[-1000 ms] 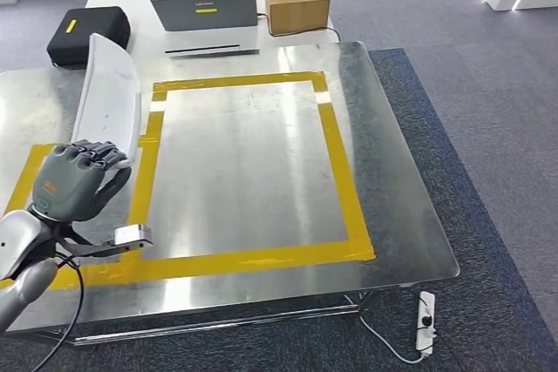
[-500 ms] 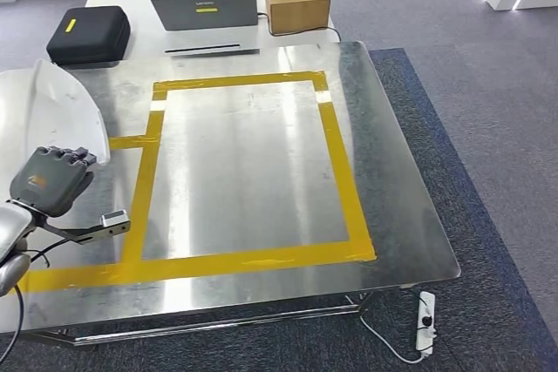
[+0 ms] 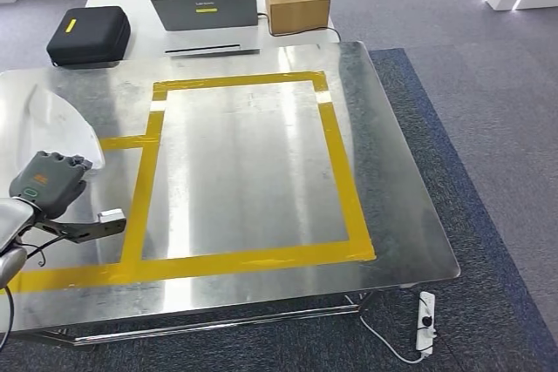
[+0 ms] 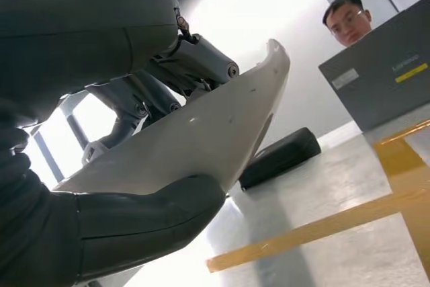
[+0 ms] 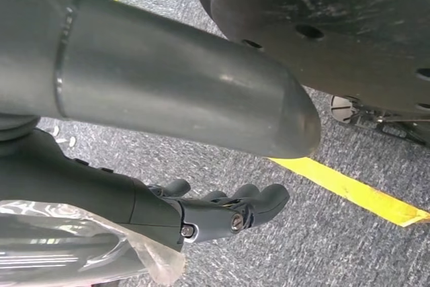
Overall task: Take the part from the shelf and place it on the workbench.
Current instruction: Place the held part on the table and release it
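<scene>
I see my left hand point(image 3: 47, 182) at the near left edge of the workbench point(image 3: 250, 163), fingers and thumb clamped on the part point(image 4: 203, 132), a white curved shell, glossy, low over the steel, right hand point(image 5: 223, 210) hanging, fingers loosely apart, holding nothing

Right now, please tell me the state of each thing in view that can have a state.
White part: held by the left robot hand, low over the workbench's left side.
Left robot hand: grips the white part.
Right robot hand: holds nothing, fingers nearly straight, above the carpet.
Laptop: lid open.
Black case: closed.
Workbench: bare metal inside the yellow tape square.
</scene>
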Controlling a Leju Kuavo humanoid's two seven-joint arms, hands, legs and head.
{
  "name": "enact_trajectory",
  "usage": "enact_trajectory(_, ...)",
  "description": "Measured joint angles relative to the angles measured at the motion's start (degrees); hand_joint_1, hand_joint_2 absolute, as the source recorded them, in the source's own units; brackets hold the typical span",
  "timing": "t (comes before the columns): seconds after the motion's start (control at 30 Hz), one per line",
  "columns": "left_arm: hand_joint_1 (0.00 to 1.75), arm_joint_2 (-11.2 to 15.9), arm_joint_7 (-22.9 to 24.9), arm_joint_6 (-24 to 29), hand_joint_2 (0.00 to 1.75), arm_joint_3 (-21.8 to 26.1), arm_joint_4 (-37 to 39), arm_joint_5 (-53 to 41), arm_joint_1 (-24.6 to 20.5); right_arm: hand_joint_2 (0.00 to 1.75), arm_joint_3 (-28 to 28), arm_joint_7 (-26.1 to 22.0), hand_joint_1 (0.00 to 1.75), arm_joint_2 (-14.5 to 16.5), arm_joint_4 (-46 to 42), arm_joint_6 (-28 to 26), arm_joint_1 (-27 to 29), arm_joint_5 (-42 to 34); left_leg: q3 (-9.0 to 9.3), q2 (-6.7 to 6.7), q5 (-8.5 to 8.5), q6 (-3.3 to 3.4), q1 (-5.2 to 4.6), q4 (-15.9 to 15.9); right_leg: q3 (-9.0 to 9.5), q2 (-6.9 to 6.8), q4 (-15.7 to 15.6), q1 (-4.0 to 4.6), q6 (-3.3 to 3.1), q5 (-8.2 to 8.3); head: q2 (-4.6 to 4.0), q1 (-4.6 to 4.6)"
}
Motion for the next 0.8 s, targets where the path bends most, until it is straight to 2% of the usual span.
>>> enact_trajectory(0.1,1.75,-0.2,-0.3,-1.0,1.75,-0.2,0.0,0.5,-0.3,0.0,0.0,0.0,0.0,0.0,0.0,0.0,0.0,0.1,0.0,0.0,0.0,0.0,0.0,0.0,0.0,0.02,0.0,0.0,0.0,0.0,0.0,-0.01)
enact_trajectory(0.3,1.75,-0.5,-3.2,-6.9,1.75,-2.4,0.6,3.9,-2.0,0.0,0.0,0.0,0.0,0.0,0.0,-0.2,0.0,0.7,-0.02,0.0,0.0,0.0,0.0,0.0,-0.01,0.0,0.0,0.0,0.0,0.0,0.0,0.0)
enact_trajectory(0.4,1.75,-0.8,-3.3,-7.4,1.75,-3.9,1.3,4.4,-2.7,0.0,0.0,0.0,0.0,0.0,0.0,-0.2,0.0,0.9,-0.02,0.0,0.0,0.0,0.0,0.0,-0.01,0.01,0.0,0.0,0.0,0.0,0.0,-0.01)
enact_trajectory(0.53,0.0,-1.1,-3.3,-4.5,1.75,-5.1,1.9,4.8,-3.0,0.0,0.0,0.0,0.0,0.0,0.0,-0.2,0.0,1.1,-0.02,0.0,0.0,0.0,0.0,0.0,0.0,0.0,0.0,0.0,0.0,0.0,0.0,0.0)
enact_trajectory(0.7,0.0,-1.3,-3.0,-1.0,1.75,-5.5,2.3,5.3,-2.9,0.0,0.0,0.0,0.0,0.0,0.0,-0.3,0.0,1.2,-0.02,0.0,-0.01,0.01,0.0,0.0,-0.01,0.01,0.0,0.0,0.0,0.0,0.0,0.0)
enact_trajectory(0.8,0.0,-1.3,-3.0,-0.7,0.44,-5.5,2.6,5.5,-2.9,0.0,0.0,0.0,0.0,0.0,0.0,-0.3,0.0,1.2,-0.02,0.0,-0.01,0.01,0.0,0.0,-0.01,0.0,0.0,0.0,0.0,0.0,0.0,-0.01)
